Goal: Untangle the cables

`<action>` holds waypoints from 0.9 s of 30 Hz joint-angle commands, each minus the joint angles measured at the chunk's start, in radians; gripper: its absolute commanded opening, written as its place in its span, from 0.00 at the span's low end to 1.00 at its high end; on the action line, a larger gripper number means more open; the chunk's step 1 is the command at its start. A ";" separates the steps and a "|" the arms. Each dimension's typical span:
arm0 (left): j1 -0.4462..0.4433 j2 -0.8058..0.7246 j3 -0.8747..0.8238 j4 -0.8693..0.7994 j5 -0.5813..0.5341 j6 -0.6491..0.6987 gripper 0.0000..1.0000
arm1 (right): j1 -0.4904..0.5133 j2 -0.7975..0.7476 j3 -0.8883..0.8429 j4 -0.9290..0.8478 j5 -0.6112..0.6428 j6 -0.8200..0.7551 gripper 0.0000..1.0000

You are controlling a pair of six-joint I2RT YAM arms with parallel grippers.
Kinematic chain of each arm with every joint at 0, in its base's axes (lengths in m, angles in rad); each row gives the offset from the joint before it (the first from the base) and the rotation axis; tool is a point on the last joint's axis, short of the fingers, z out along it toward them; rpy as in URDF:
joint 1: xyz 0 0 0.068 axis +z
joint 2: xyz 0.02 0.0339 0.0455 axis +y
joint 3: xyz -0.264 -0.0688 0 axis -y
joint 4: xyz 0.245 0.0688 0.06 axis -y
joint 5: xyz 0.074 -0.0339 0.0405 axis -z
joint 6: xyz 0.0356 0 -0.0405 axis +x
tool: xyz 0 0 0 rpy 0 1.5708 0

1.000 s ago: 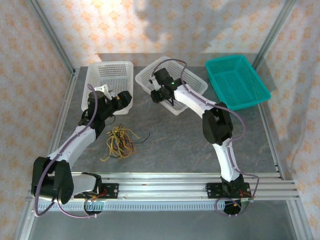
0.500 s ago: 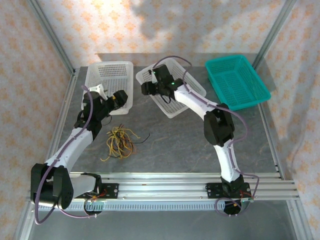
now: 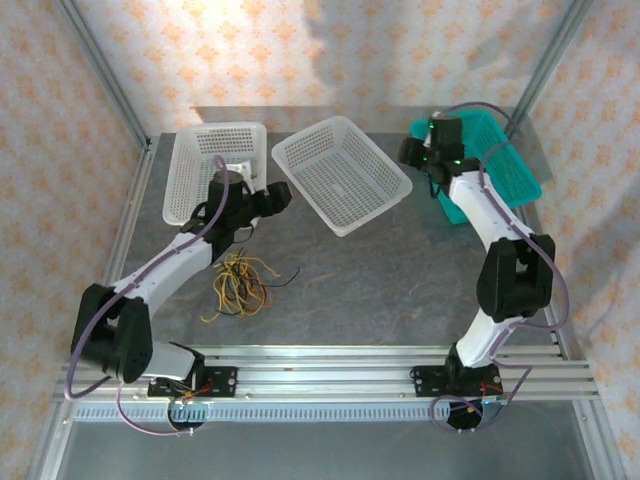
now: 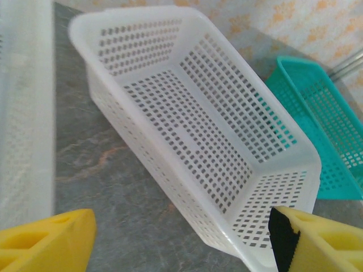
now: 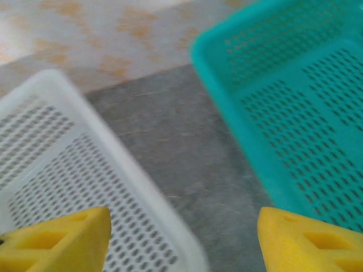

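1. The cables (image 3: 240,282) lie in one messy pile on the grey table (image 3: 380,270). The pile sits on the left side, toward the near edge.
2. Most of the strands in the pile are yellow, and some are reddish-brown. One thin black strand (image 3: 291,272) pokes out on the right of the pile.
3. Nothing is touching the cables.
4. Three baskets stand in a row at the far side of the table. There is a left white basket (image 3: 215,150), a middle white basket (image 3: 340,175) and a green basket (image 3: 490,170) on the right.
5. The middle white basket is turned at a slant. The cables are on the near side of the left white basket, apart from it.
6. The left gripper (image 3: 272,200) is just beside the near right corner of the left white basket. It is on the far side of the cable pile.
7. In the left wrist view the left gripper (image 4: 181,243) has its yellow fingers (image 4: 45,241) spread wide. Nothing is between them. Past them you see the middle white basket (image 4: 198,113) and then the green basket (image 4: 326,130).
8. The right gripper (image 3: 415,152) is far away from the cables, at the left edge of the green basket.
9. In the right wrist view the right gripper (image 5: 181,241) also has its yellow fingers (image 5: 57,238) wide apart, holding nothing. It looks at the bare table (image 5: 170,141) between the middle white basket (image 5: 57,170) and the green basket (image 5: 295,113).
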 commanded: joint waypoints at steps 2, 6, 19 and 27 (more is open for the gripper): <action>-0.092 0.090 0.106 0.030 -0.048 0.018 0.81 | -0.078 0.005 0.023 -0.048 -0.001 0.072 0.72; -0.158 0.184 0.172 0.053 -0.042 -0.001 0.81 | -0.120 0.057 0.060 -0.047 0.007 0.133 0.84; -0.284 0.374 0.325 0.065 0.001 -0.041 0.81 | -0.141 0.262 0.217 -0.205 -0.026 0.058 0.88; -0.284 0.365 0.325 0.047 -0.005 -0.032 0.81 | -0.144 0.375 0.329 -0.219 -0.138 0.025 0.98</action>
